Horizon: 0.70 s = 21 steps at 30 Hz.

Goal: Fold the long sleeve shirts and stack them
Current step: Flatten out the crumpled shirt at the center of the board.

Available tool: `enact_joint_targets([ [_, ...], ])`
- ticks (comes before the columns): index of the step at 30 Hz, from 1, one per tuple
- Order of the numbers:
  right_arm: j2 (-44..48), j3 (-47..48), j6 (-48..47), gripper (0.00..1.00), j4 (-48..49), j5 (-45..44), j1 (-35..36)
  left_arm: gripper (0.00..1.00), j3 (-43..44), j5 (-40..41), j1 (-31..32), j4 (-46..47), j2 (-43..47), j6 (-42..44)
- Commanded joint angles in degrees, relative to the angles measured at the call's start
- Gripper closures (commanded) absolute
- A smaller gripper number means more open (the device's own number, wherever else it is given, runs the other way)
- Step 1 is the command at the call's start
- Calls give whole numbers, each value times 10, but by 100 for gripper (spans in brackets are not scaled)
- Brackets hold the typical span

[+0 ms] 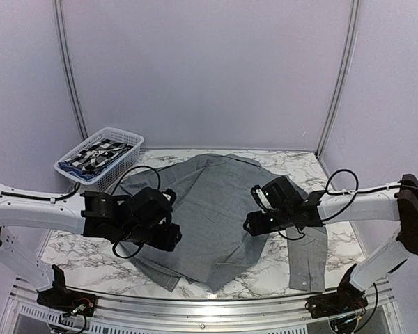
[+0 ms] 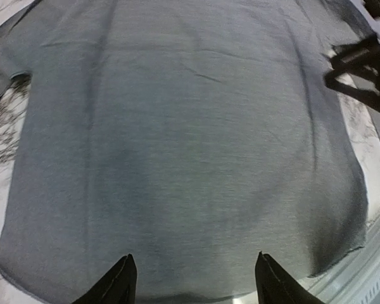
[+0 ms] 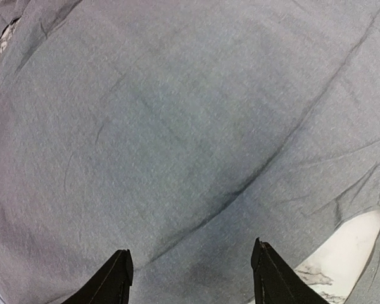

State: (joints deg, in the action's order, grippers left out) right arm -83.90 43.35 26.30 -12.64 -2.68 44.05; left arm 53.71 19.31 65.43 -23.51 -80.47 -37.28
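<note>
A plain mid-grey long sleeve shirt lies spread out, back side up, on the marble table; one sleeve hangs down toward the front right. My left gripper hovers over the shirt's body, open and empty; its view shows the grey cloth between wide-apart fingertips. My right gripper hovers over the shirt's right side, open and empty, with grey cloth and a long crease below its fingertips. A second, black-and-white checked shirt lies in the basket.
A white plastic basket stands at the table's back left corner. The marble table shows bare at the front left and back right. A metal rail runs along the near edge. Walls close in the back.
</note>
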Motion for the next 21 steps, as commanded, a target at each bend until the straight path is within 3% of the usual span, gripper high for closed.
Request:
enact_joint_targets([
  [1, -14, 37, -2, 40, 6, -14, -24, 34, 39, -97, 36, 49, -46, 82],
  [6, -6, 22, 4, 40, 32, 11, -58, 36, 83, -190, 66, 85, -103, 117],
  [16, -8, 13, 2, 40, 49, 11, -79, 46, 138, -246, 90, 96, -200, 136],
  [18, -12, 13, 2, 40, 53, 12, -82, 53, 149, -248, 96, 97, -210, 138],
  [21, -27, 17, 0, 40, 58, 15, -85, 72, 163, -251, 100, 98, -217, 141],
])
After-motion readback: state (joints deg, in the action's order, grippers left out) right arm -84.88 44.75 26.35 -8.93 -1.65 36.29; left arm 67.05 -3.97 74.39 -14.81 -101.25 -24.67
